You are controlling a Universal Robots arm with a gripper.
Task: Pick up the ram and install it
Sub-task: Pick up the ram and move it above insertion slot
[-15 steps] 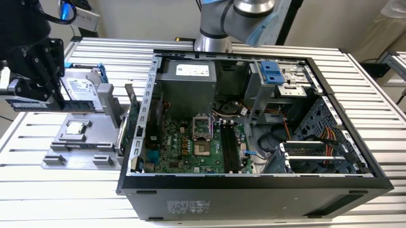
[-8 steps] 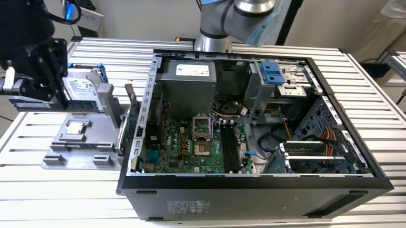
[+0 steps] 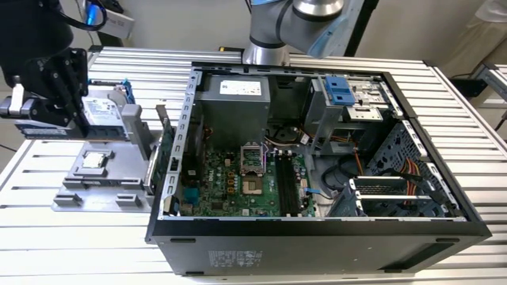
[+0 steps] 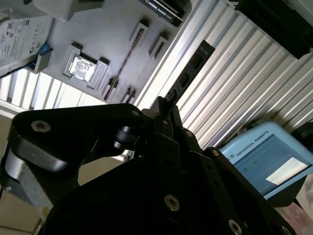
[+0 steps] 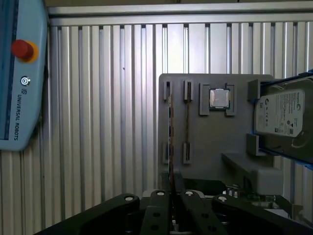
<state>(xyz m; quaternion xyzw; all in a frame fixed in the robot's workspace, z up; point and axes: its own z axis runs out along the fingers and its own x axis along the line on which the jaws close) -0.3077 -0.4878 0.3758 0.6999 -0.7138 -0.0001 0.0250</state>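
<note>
The claw (image 5: 171,197) is pinching the ram (image 5: 170,142), seen edge-on, near the grey tray (image 5: 205,142) that carries 1 CPU chip (image 5: 219,98) and the hard drive (image 5: 283,115). In the exterior view both sit at the left edge, with the open computer case (image 3: 317,252) at centre right.

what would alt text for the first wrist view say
The black gripper grips the ram, seen edge-on as a thin strip, over a ribbed metal table. Behind it lies a grey holder with a CPU chip and a hard drive.
</note>
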